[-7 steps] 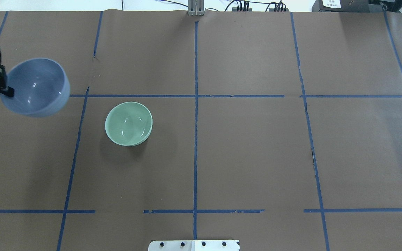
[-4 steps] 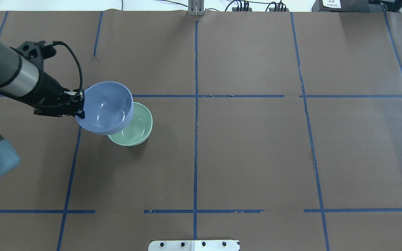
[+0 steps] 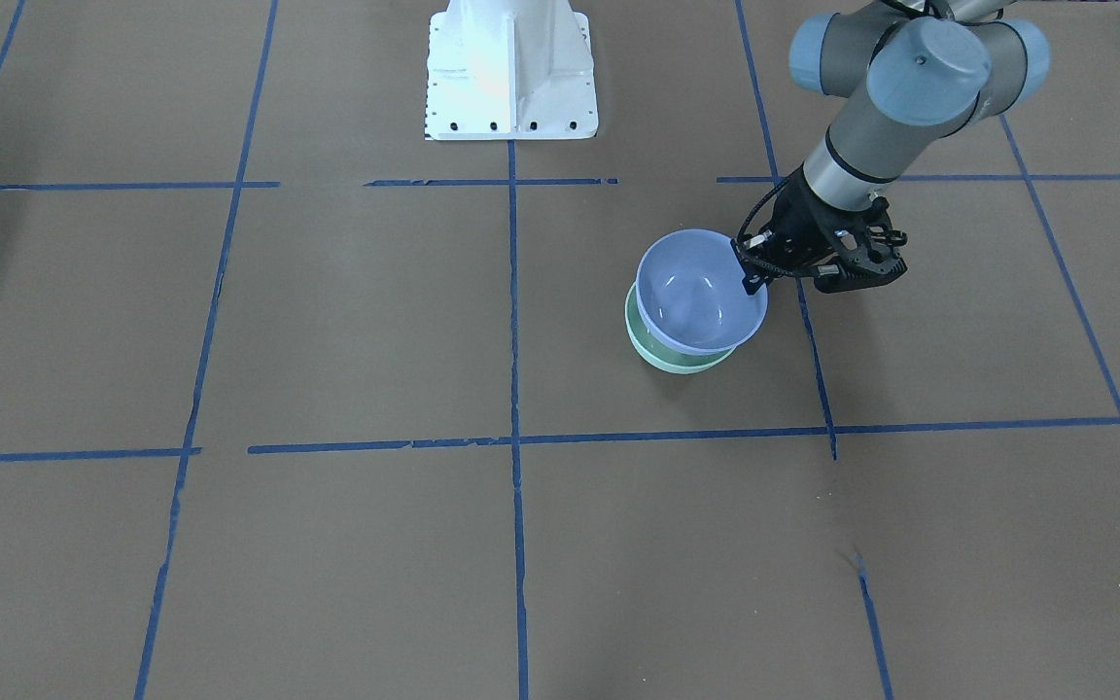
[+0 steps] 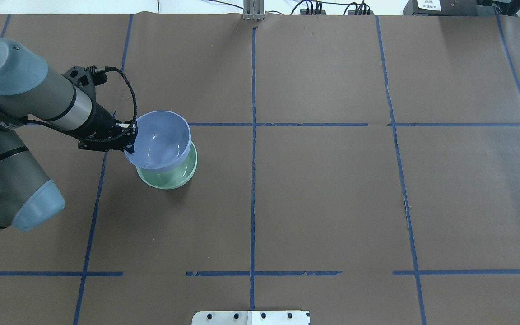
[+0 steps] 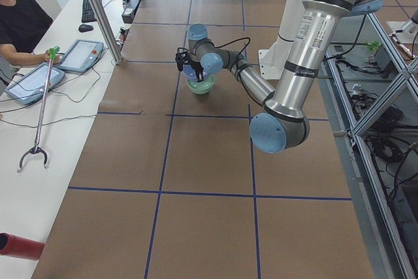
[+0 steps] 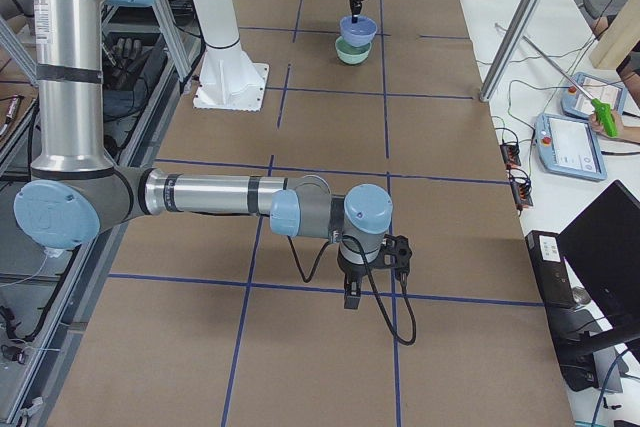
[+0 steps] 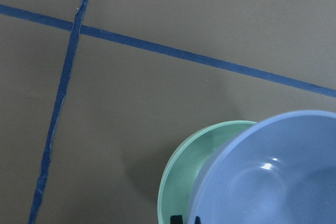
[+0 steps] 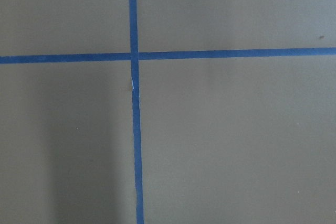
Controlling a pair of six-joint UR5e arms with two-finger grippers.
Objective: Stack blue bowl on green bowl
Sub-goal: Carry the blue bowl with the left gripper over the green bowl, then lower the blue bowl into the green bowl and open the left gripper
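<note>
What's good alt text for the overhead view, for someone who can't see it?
The left gripper pinches the rim of the blue bowl, holding it upright over the green bowl, whose edge shows beneath it. They are left of centre on a brown table crossed by blue tape.

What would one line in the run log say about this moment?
left claw: shut on rim of glossy periwinkle-blue round bowl | position: held over glossy mint-green round bowl | release: not yet | stack: unfinished

L arm [image 4: 54,97]: grey tubes, pale-blue jnt caps [image 4: 9,61], silver band [image 4: 81,115] | claw [image 4: 129,143]: blk — blk cable [image 4: 134,101] | base [image 3: 511,73]: white
</note>
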